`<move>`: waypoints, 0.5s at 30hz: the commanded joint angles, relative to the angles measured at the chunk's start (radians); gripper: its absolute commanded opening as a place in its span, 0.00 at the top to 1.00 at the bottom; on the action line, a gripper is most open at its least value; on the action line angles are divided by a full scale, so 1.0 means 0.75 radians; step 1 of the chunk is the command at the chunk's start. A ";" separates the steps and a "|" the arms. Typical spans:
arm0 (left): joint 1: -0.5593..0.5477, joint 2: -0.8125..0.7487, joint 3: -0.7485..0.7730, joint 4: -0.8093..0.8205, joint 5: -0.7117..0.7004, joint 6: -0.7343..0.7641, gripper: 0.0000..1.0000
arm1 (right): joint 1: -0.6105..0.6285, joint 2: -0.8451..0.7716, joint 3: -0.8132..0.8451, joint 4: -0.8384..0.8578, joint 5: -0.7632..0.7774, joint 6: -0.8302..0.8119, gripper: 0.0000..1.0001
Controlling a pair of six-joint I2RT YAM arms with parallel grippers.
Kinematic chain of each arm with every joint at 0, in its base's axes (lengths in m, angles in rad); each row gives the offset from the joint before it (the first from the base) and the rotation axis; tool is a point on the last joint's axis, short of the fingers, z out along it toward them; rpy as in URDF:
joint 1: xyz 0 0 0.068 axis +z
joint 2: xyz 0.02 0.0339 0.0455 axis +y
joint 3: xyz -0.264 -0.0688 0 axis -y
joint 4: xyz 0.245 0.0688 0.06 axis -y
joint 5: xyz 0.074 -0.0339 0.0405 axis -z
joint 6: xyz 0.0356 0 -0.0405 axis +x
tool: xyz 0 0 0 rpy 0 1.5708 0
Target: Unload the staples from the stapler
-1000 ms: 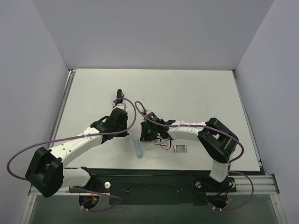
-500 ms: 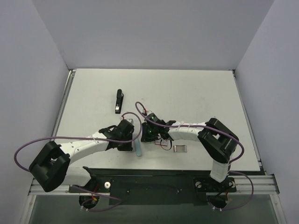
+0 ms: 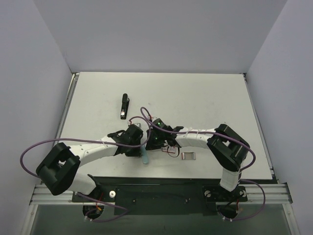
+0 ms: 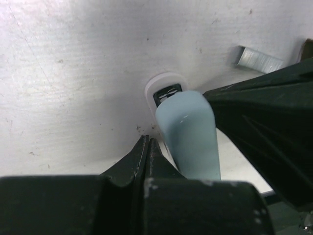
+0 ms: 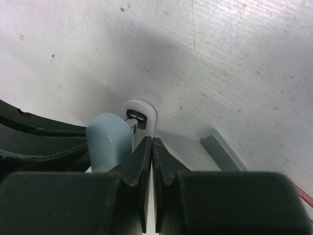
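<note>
A light-blue stapler (image 3: 145, 154) with a white base lies near the table's front edge, its front end showing in the left wrist view (image 4: 188, 132) and the right wrist view (image 5: 108, 139). My left gripper (image 3: 138, 143) is shut and empty, its tips (image 4: 148, 142) just left of the stapler. My right gripper (image 3: 152, 142) is shut and empty, its tips (image 5: 152, 142) against the stapler's white base on the other side. A short silver-grey strip of staples (image 5: 222, 152) lies loose on the table beside the stapler; it also shows in the left wrist view (image 4: 257, 58).
A black stapler (image 3: 124, 106) lies farther back on the left. A small red-and-white box (image 3: 171, 148) and a small grey-framed box (image 3: 188, 156) lie right of the blue stapler, under the right arm. Purple cables loop over both arms.
My left arm has pulled back from the black stapler toward the front and now sits at the blue stapler's left side. The right arm has barely moved.
</note>
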 commanded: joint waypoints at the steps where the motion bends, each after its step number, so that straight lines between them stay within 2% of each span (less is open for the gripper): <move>1: -0.005 0.014 0.095 0.034 -0.064 0.029 1.00 | 0.004 -0.018 0.064 -0.025 -0.026 -0.004 1.00; 8: 0.016 0.051 0.158 0.032 -0.084 0.090 1.00 | -0.049 0.003 0.094 -0.009 -0.089 0.020 1.00; 15: 0.108 0.088 0.167 0.104 -0.019 0.139 1.00 | -0.080 0.040 0.172 -0.025 -0.116 0.018 1.00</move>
